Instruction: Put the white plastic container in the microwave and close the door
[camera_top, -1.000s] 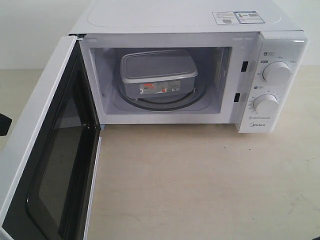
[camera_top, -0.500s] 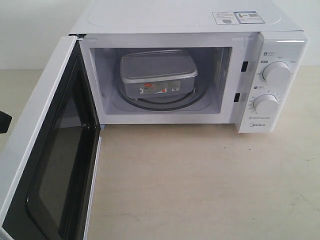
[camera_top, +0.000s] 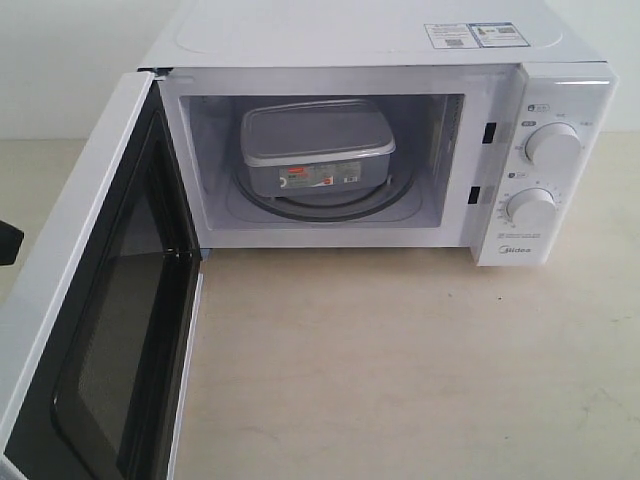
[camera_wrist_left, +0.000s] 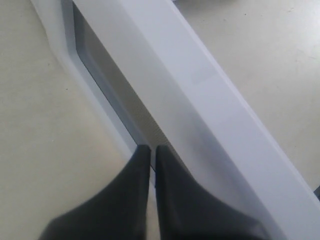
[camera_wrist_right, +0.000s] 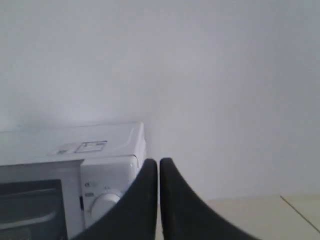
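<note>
The white plastic container (camera_top: 317, 148) sits on the glass turntable inside the white microwave (camera_top: 560, 190), its red-and-white label facing out. The door (camera_top: 95, 320) stands swung wide open on the left, black inner frame and dark window toward the camera. My left gripper (camera_wrist_left: 152, 149) is shut and empty, its tips right at the door's outer face (camera_wrist_left: 200, 95) by the window edge; in the exterior view only a dark bit of that arm (camera_top: 8, 243) shows at the left edge behind the door. My right gripper (camera_wrist_right: 158, 162) is shut and empty, raised off to the side of the microwave (camera_wrist_right: 107, 170).
The beige tabletop (camera_top: 400, 360) stretches in front of the microwave. A white wall (camera_wrist_right: 225, 75) stands behind. Two round knobs (camera_top: 552, 145) sit on the microwave's right panel.
The dark bit of the left arm at the left edge has shifted slightly. The door, the container and the microwave stay as they were.
</note>
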